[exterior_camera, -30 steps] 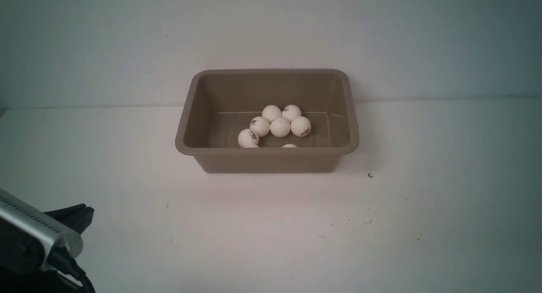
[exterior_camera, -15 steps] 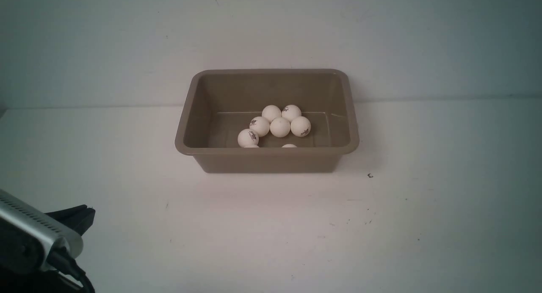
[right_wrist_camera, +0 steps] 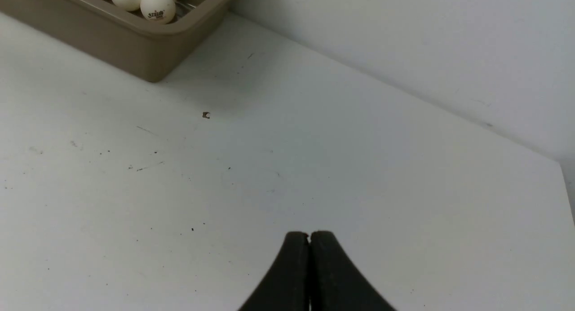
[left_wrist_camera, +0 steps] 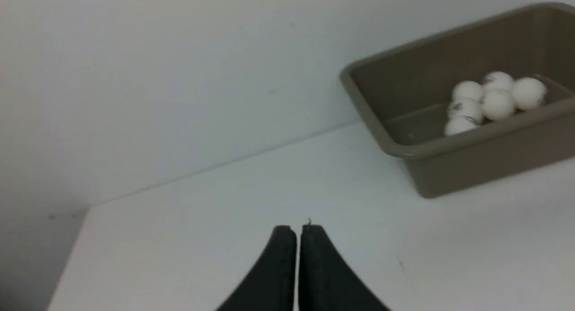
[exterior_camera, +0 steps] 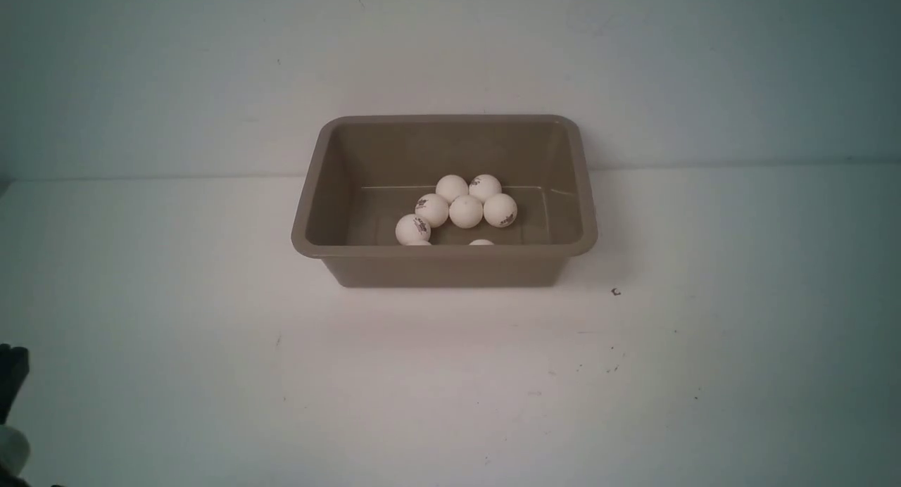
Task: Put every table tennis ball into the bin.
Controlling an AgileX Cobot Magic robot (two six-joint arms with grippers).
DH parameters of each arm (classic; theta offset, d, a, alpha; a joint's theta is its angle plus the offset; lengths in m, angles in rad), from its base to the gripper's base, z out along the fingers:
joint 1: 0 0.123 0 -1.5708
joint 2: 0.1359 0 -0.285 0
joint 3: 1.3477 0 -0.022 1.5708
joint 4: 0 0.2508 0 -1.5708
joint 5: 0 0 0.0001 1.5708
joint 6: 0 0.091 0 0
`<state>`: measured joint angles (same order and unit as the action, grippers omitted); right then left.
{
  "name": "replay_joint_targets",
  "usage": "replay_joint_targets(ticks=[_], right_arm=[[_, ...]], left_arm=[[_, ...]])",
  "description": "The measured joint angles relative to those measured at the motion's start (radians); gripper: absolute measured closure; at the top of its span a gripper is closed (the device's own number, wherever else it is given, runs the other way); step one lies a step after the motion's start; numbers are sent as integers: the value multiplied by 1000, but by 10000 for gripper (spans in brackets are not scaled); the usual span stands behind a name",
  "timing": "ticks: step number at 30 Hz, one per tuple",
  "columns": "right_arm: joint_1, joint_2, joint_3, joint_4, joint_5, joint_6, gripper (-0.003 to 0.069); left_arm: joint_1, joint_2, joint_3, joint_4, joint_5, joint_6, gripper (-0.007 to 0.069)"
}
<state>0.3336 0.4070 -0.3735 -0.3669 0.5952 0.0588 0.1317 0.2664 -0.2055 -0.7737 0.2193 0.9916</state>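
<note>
The taupe bin (exterior_camera: 450,265) stands at the middle of the white table, close to the back wall. Several white table tennis balls (exterior_camera: 466,211) lie clustered on its floor, some with a small printed logo; two more peek over the near rim. The bin (left_wrist_camera: 471,162) and balls (left_wrist_camera: 496,105) also show in the left wrist view, and a corner of the bin (right_wrist_camera: 134,50) with balls (right_wrist_camera: 157,7) in the right wrist view. My left gripper (left_wrist_camera: 298,230) is shut and empty over bare table, far left of the bin. My right gripper (right_wrist_camera: 309,235) is shut and empty, right of the bin.
A small dark fleck (exterior_camera: 615,291) lies on the table just right of the bin's front corner. The table's left edge (left_wrist_camera: 67,261) runs close to my left gripper. The right edge (right_wrist_camera: 567,189) shows in the right wrist view.
My left arm has drawn back to the lower left, almost out of the front view. The bin and the balls have not moved.
</note>
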Motion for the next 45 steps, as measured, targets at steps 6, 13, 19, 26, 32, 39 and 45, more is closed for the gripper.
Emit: replay_joint_targets(ticks=[6,13,19,26,32,39,45], right_arm=[[0,0,0,0,0,0,675],[0,0,0,0,0,0,675],[0,0,0,0,0,12,675],[0,0,1,0,0,14,675],[0,0,1,0,0,14,675],[0,0,1,0,0,15,675],[0,0,1,0,0,15,675]], left_arm=[[5,-109,116,-51,-126,-1,629],[5,-204,230,-105,-184,-1,629],[5,-276,234,-110,-199,-1,629],[5,-277,234,-110,-208,-1,629],[5,-277,234,-112,-247,-1,629],[5,-277,202,-111,-421,50,629],[5,-277,163,-8,-511,-31,629]])
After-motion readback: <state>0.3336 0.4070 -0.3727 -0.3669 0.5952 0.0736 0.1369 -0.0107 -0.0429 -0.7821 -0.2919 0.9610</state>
